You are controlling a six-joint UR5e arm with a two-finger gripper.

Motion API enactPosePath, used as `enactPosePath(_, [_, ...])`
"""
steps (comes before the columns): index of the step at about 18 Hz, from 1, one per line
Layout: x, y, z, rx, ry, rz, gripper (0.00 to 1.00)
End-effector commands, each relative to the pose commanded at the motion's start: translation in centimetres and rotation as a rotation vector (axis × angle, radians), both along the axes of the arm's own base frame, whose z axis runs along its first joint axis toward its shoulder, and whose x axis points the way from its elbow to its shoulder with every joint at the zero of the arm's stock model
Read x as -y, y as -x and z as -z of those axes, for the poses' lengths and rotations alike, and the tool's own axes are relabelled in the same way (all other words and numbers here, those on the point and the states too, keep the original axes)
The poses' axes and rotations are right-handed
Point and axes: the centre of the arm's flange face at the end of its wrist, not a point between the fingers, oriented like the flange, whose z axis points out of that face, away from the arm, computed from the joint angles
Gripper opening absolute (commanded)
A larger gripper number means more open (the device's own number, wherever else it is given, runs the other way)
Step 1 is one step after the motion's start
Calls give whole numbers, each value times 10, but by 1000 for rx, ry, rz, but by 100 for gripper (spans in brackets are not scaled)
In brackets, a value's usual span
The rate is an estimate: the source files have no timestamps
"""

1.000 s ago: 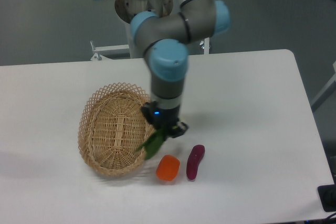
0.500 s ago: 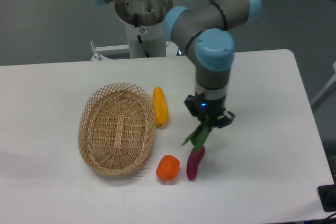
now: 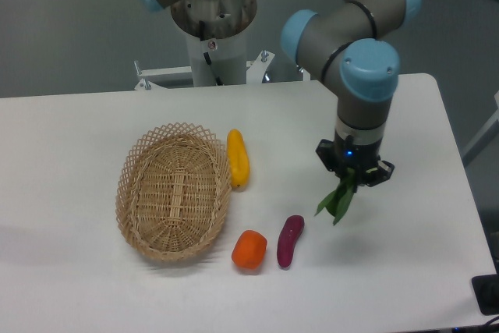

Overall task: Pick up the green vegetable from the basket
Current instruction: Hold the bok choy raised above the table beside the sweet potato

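Nearest me I see an orange vegetable [image 3: 249, 249] and purple eggplant [image 3: 289, 240] on the desk [image 3: 405, 271]; farther, my claw [image 3: 352, 182] clamps the green vegetable [image 3: 337, 200] aloft, well right of the basket [image 3: 173, 190] and yellow squash [image 3: 238, 158].

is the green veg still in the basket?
No, the green vegetable hangs from the gripper over the table, well right of the basket, which holds nothing.
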Motion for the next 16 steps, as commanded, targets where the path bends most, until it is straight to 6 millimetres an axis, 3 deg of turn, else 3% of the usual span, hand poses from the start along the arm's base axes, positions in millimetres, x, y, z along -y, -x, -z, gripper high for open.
enactPosePath(16, [22,23,-2,-13,13,43,9])
